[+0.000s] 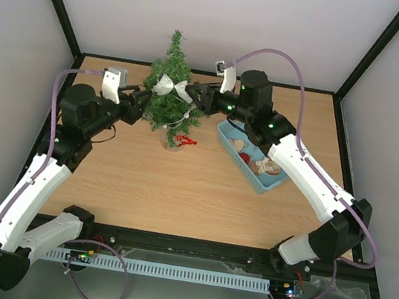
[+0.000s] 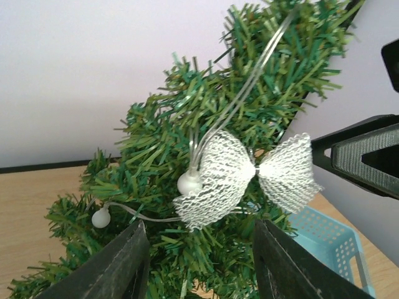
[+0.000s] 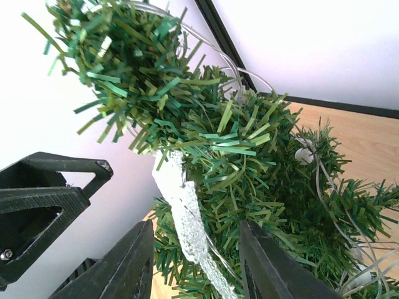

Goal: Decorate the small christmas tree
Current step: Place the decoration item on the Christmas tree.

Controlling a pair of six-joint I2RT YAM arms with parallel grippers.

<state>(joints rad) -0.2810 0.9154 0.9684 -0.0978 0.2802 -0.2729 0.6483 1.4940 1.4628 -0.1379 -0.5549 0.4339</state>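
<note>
On the tree, white mesh bow.

In my left wrist view the small christmas tree runs off the upper right edge and the blue basket off the lower right. From above, the red bit under the tree is too small to name.
</note>
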